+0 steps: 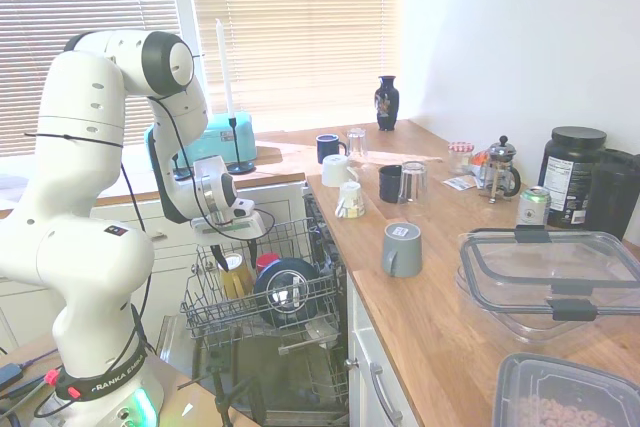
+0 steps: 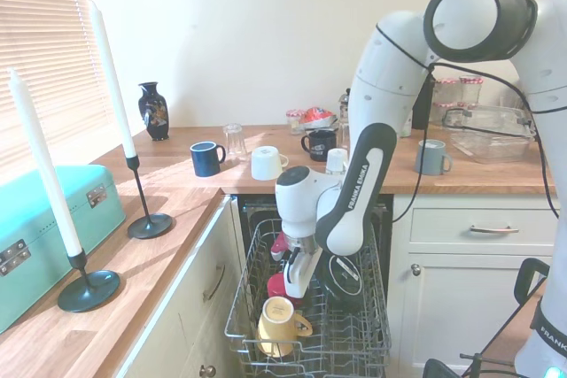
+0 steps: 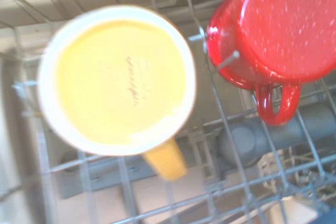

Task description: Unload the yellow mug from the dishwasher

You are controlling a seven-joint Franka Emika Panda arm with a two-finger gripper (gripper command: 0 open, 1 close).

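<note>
1. First exterior view — the yellow mug (image 1: 234, 275) sits inverted in the dishwasher (image 1: 262, 287) rack, directly under the gripper (image 1: 233, 237).
2. Second exterior view — the mug lies just below the jaws, not touching; their spread I cannot tell.
3. Wrist view — its base faces the camera, axis upright, a red mug (image 3: 278, 30) beside it.

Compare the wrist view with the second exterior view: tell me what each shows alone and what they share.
Only the wrist view shows the yellow mug's base straight on, with its handle, and the red mug's white speckles. Only the second exterior view shows the claw above the rack, the two candles, the counter mugs and the teal case. Both show the yellow mug upside down in the dishwasher rack beside the red mug.
</note>
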